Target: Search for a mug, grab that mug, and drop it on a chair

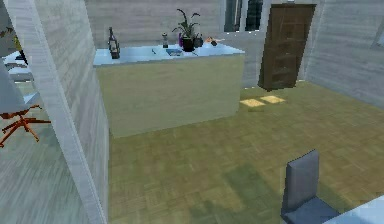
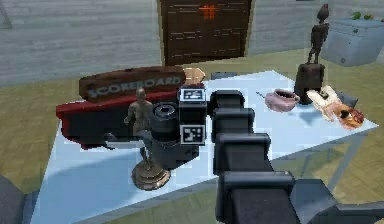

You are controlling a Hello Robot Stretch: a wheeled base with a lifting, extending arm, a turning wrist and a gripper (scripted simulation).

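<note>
My claw [image 2: 145,138] hangs over the pale blue surface [image 2: 90,190], just in front of the long red-and-brown scoreboard box [image 2: 125,87]. I cannot tell whether its fingers are spread or pressed together, nor whether it holds anything, since a small bronze figurine on a round base [image 2: 150,177] stands right there before the box. The small pink mug-like cup [image 2: 280,98] sits on the same surface, well off the box's end toward the arm side view's right.
</note>
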